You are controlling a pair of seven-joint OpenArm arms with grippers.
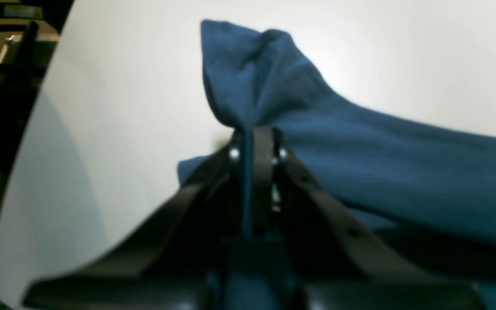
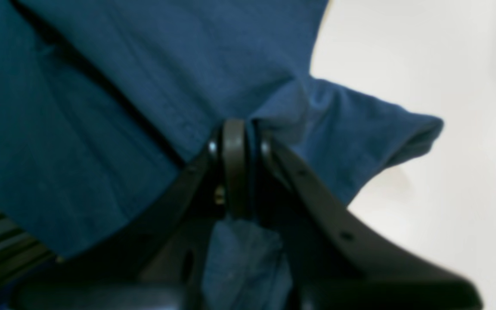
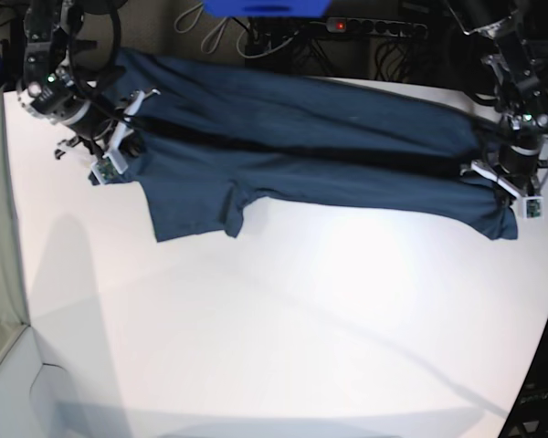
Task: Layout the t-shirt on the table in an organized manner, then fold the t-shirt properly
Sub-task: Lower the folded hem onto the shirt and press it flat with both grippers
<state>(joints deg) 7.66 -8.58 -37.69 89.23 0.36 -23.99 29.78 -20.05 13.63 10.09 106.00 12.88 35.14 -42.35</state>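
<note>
While we look through the left wrist view, our left gripper (image 1: 254, 146) is pinching a bunched corner of the t-shirt (image 1: 381, 168) above the table (image 1: 114, 129). In the right wrist view, our right gripper (image 2: 237, 146) is pinched on another edge. From the base view, the shirt hangs stretched between both arms at the far edge; uneven pulling could tug cloth free or drag it off.

The t-shirt (image 3: 301, 151) stretches across the far side of the table (image 3: 283, 328), held between the right gripper (image 3: 119, 137) and left gripper (image 3: 504, 178)
</note>
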